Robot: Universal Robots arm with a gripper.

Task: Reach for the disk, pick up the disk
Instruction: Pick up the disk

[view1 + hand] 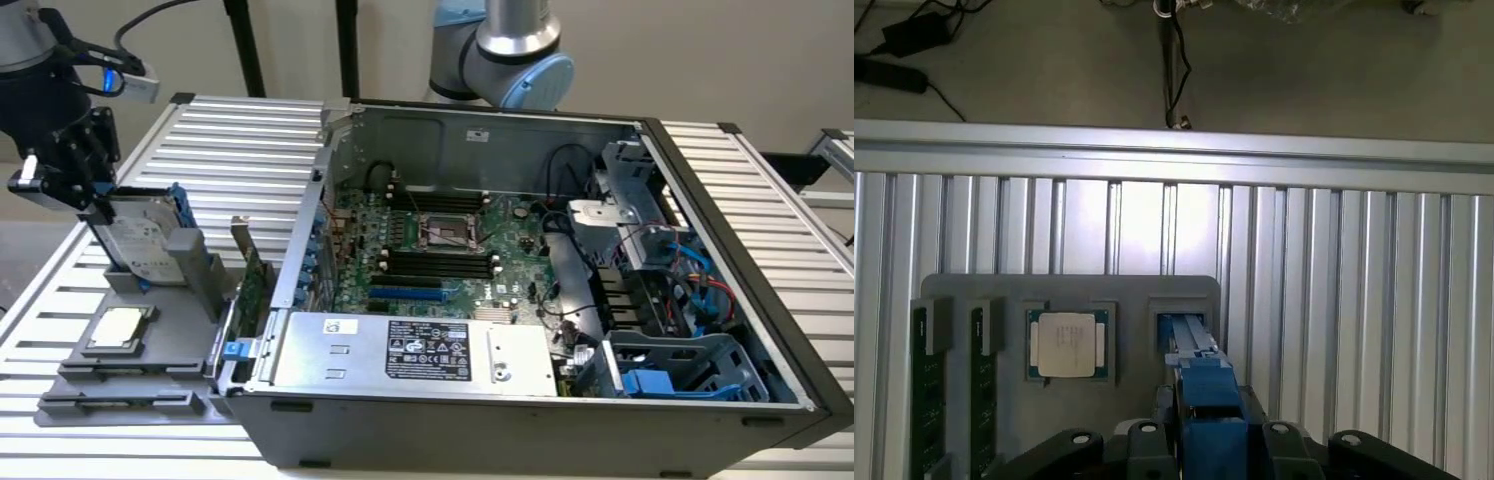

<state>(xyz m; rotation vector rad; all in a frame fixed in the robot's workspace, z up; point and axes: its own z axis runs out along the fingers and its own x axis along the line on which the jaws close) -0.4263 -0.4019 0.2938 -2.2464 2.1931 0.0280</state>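
The arm rises behind the far side of the case. Its gripper hangs straight down at the exterior view's left, over the far end of the tray. The jaws pinch the top edge of the disk, with no gap showing on either side of its blue frame. The disk stands on edge in a tray slot, leaning slightly, with its label facing near.

The wrist view looks down along the gripper. The disk is a thin blue strip running into its slot, just beside the chip, and two memory sticks sit in the tray beyond the chip. The exterior view shows the chip lying flat, nearer than the disk.

In the exterior view a card stands upright between the disk and the case wall. Bare table slats lie beyond the tray, and the gripper is right above the disk.
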